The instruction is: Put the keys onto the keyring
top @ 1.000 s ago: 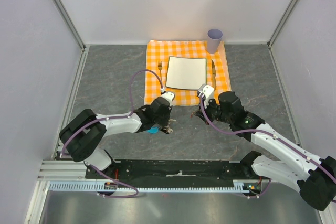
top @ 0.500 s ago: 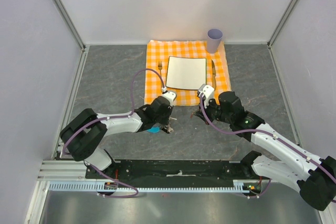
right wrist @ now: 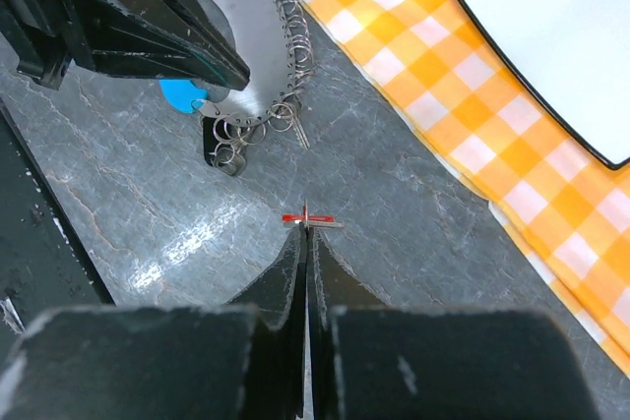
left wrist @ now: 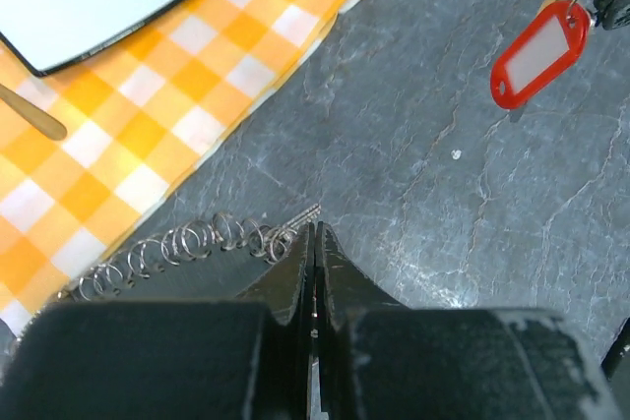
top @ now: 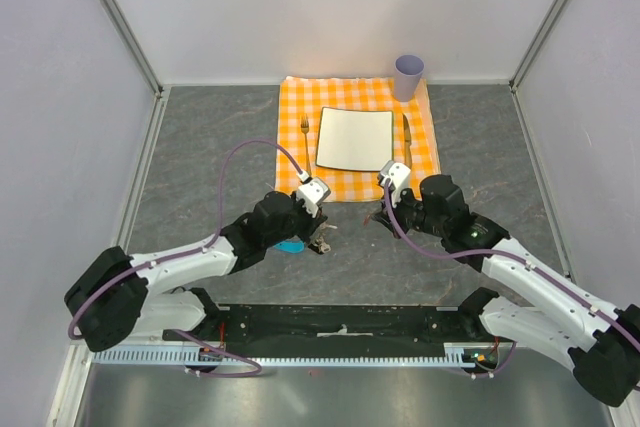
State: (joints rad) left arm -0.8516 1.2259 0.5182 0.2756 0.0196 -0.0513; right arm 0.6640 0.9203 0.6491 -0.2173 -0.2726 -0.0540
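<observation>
Left wrist: key (left wrist: 536, 51) far right, red rim, pale centre, long axis slanting near-left to far-right. Fingers of left claw (left wrist: 313, 268) pressed together. The keyring (left wrist: 197, 243) coils lie just beside its tips, along the checked cloth (left wrist: 148, 115); whether it pinches them is unclear.
Right wrist: right claw (right wrist: 305, 235) clamped on key, seen edge-on as a thin red line lying left-right.
Top: keyring between both arms, blue tab (top: 291, 246) at its left.

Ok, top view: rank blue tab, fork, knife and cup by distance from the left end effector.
1. Blue tab, beside the left end effector.
2. Fork, left of the plate.
3. Knife, right of the plate.
4. Cup, far cloth corner.
</observation>
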